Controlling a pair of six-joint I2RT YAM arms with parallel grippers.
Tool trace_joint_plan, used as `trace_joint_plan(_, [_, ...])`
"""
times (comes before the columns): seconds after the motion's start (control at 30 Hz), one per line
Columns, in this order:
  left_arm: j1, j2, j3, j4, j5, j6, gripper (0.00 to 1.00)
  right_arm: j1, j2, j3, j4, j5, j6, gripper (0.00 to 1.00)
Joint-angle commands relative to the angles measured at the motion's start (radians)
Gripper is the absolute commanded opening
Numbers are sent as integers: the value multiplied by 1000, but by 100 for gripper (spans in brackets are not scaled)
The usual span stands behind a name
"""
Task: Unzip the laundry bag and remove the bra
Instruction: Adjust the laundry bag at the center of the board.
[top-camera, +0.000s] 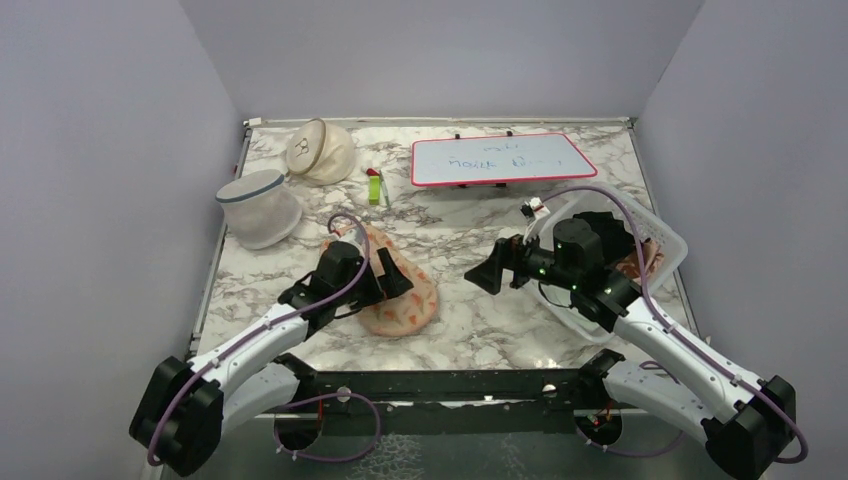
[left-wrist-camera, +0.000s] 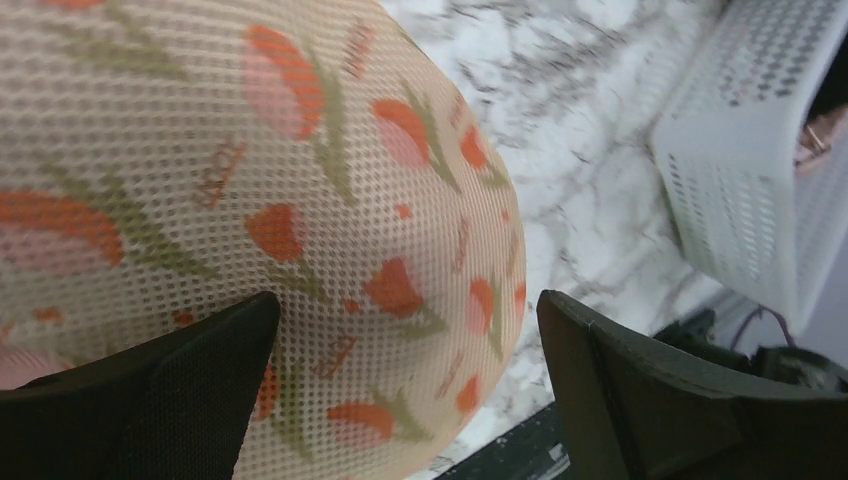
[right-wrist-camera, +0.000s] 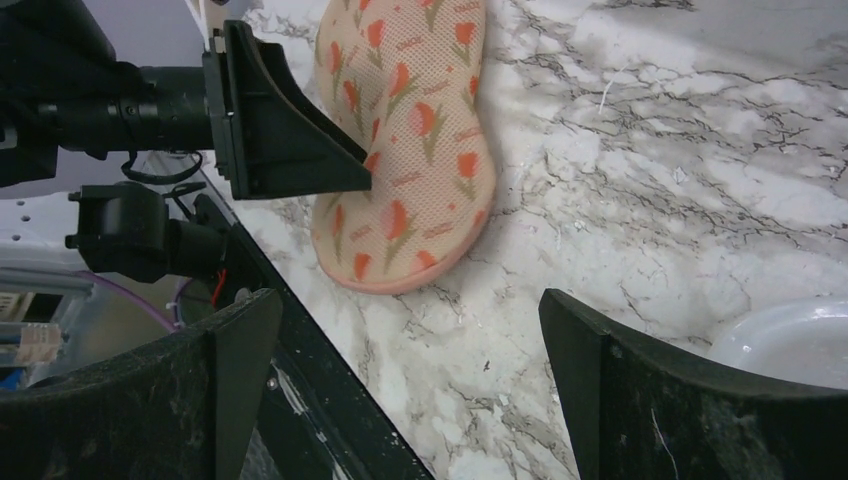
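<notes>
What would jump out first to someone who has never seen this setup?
A peach laundry bag printed with red flowers lies near the front of the marble table, and the left arm's fingers stand wide open right over it. The right arm's fingers, also open, point at it from the right. Behind, a red-framed whiteboard sits near the back wall.

Jaws wide on left tool (top-camera: 393, 283), angled down; right tool (top-camera: 486, 275) wide too, aimed left
</notes>
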Motion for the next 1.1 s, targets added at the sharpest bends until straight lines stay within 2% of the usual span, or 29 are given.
trace_joint_plan(0.0, [-120, 84, 17, 246, 49, -72, 99, 6, -9, -32, 44, -21, 21, 100])
trace_joint_plan(0.17, [-192, 222, 93, 358, 53, -60, 99, 7, -2, -33, 21, -6, 22, 100])
trace_joint_plan(0.3, [-203, 279, 167, 375, 71, -7, 99, 7, 4, -24, -7, 9, 10, 100])
trace_joint_plan(0.57, [-201, 209, 270, 144, -50, 195, 99, 7, 14, -38, -21, 29, -5, 100])
trace_joint_plan(0.7, [-187, 143, 313, -43, -211, 296, 99, 7, 38, -42, -4, 14, -14, 100])
trace_joint_plan(0.87, [-102, 74, 344, -217, -433, 327, 99, 7, 94, -41, 60, -75, -9, 100])
trace_joint_plan(1.07, [67, -16, 297, -236, -456, 292, 99, 10, 157, -36, 111, -131, 17, 100])
